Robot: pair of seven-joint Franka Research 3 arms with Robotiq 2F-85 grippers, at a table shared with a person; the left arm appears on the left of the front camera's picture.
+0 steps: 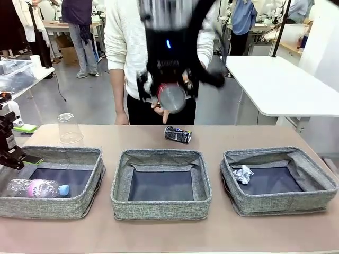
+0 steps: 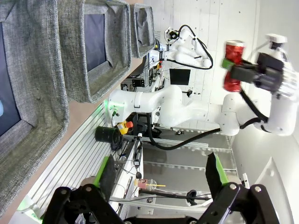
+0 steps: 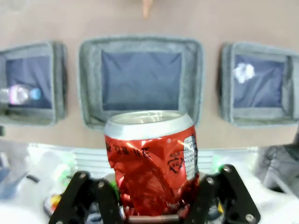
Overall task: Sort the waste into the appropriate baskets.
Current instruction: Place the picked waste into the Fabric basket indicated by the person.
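Observation:
My right gripper (image 1: 170,84) hangs high over the table's middle, shut on a crushed red can (image 1: 172,98). In the right wrist view the can (image 3: 152,163) stands between the fingers (image 3: 88,196), above the middle basket (image 3: 142,116). My left gripper (image 1: 10,153) is open at the left basket's (image 1: 53,207) far left corner, its fingers (image 2: 110,172) spread with nothing between them. A clear bottle (image 1: 37,188) lies in the left basket. A white paper wad (image 1: 242,173) lies in the right basket (image 1: 275,201). A dark can (image 1: 177,134) and an upturned clear cup (image 1: 69,128) sit on the table.
A person (image 1: 127,47) stands at the far side, hands near the held can. The middle basket (image 1: 161,209) holds nothing. Bare tabletop (image 1: 169,233) runs in front of the baskets. The left wrist view shows the right arm and its can (image 2: 232,65) sideways.

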